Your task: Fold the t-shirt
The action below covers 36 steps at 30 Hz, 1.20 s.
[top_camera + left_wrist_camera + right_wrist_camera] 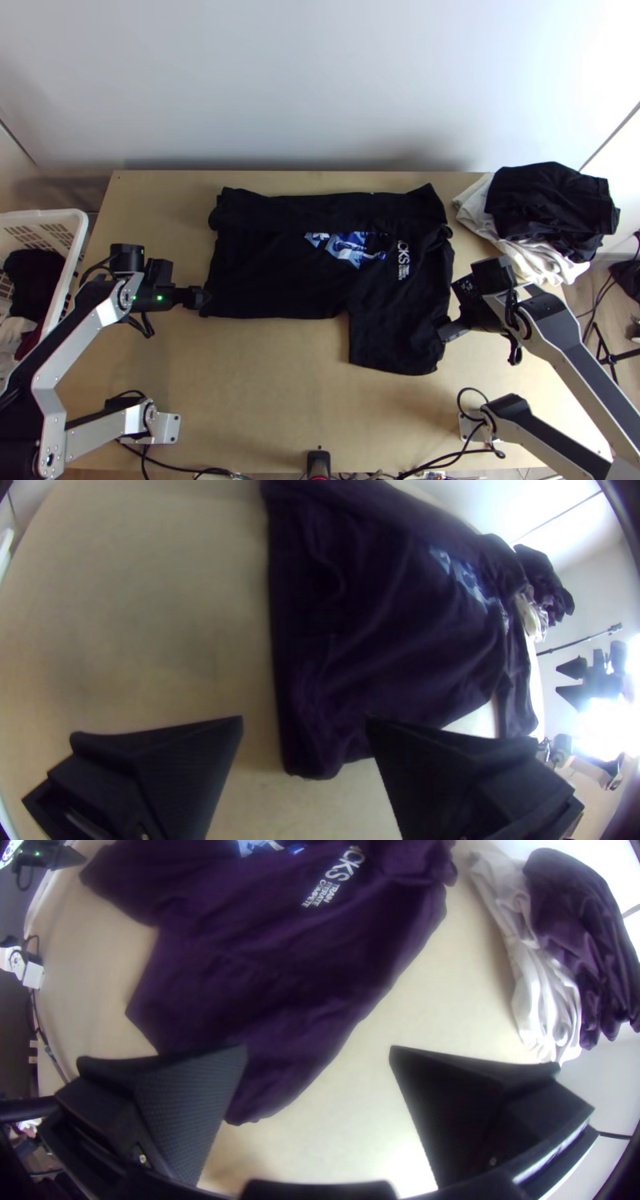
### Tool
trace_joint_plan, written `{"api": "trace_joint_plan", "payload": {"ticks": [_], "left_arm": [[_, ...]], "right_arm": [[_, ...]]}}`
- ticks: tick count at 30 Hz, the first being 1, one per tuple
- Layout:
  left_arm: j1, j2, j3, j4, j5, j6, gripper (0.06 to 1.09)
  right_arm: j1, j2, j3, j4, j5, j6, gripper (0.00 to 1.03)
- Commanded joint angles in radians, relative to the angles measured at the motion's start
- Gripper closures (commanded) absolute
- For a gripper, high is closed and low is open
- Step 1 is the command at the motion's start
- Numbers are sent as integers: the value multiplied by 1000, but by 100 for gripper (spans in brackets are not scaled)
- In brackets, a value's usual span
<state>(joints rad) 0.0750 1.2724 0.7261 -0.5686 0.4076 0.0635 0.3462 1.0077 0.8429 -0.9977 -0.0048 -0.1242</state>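
Observation:
A black t-shirt [280, 272] lies across the table's middle, its far edge folded over, a sleeve spread toward the near edge at the right. My left gripper [203, 298] is at its near left corner; in the left wrist view the left gripper [305, 723] stands open, the shirt's [387, 627] corner between and beyond its fingers. At the sleeve's right edge is my right gripper [445, 330]. The right wrist view has the right gripper [319, 1050] open, with the sleeve end of the shirt [267, 987] near one finger.
A pile of black and white cloths [552, 208] lies at the table's far right. A white basket [76, 240] holding clothes stands off the left edge. Bare tabletop [264, 392] shows between the shirt and the near edge.

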Motion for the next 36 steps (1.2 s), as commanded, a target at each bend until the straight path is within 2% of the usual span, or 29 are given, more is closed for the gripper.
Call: {"api": "trace_joint_plan", "payload": {"ticks": [1,3,5,9,13,17,22,23,27,36], "left_arm": [[-21,-39,-2,-70,8,18,19],[-27,-31,-4,-71,8,18,20],[-27,-15,-5,-70,8,19,26],[-29,21,-13,-60,8,27,26],[-49,39,-19,-34,8,22,44],[-72,64,-28,-20,8,22,52],[-78,67,-44,18,7,13,102],[-78,62,-47,26,7,10,105],[-81,50,-51,29,5,6,105],[-81,-5,-44,18,0,-33,105]], "right_arm": [[2,-4,7,-10,2,0,4],[4,-11,13,-21,2,0,4],[4,-20,16,-27,2,-2,4],[4,-37,16,-48,2,-3,4],[4,-47,18,-59,2,-3,4],[4,-50,15,-65,0,-3,4],[36,-52,-2,-96,-8,-8,5],[48,-52,-7,-105,-18,-11,5],[122,-47,-42,-134,-60,-31,5],[255,-17,-120,-160,-70,-46,7]]}}
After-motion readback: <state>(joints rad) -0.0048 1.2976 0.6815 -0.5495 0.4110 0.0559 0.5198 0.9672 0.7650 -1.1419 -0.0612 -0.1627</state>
